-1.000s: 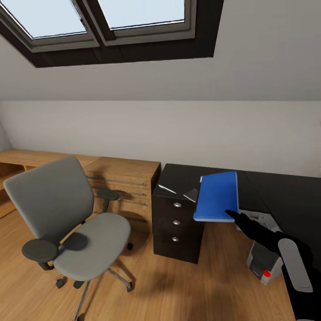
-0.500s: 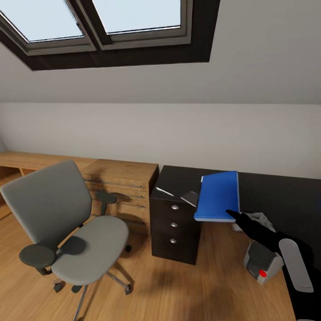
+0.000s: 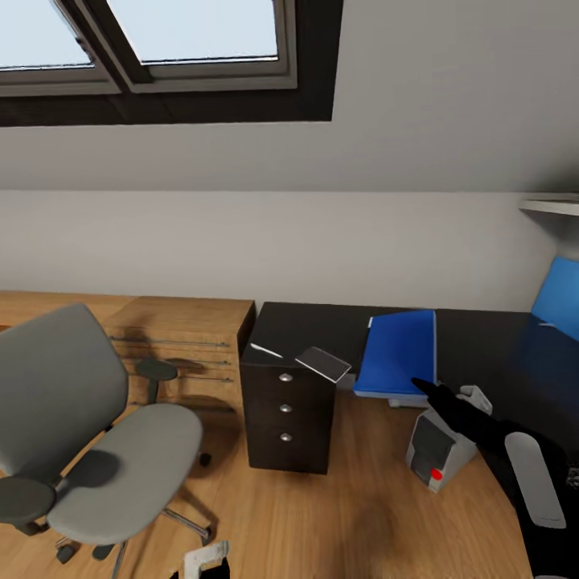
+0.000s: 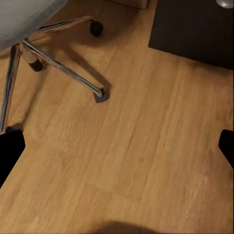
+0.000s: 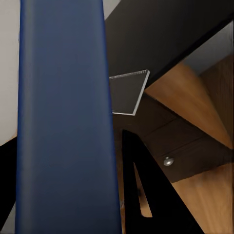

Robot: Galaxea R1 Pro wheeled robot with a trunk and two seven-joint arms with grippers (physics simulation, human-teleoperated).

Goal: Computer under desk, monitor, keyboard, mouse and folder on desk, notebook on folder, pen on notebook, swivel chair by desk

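While the right gripper (image 3: 422, 388) clamps the folder's (image 3: 398, 351) near edge, holding it above the desk (image 3: 482, 346) at 1 o'clock, the left gripper (image 4: 117, 146) gapes wide, empty, over floor (image 4: 146, 146). Chair (image 3: 88, 434) at 11 o'clock.

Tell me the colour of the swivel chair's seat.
Grey; the swivel chair seat shows best in the head view.
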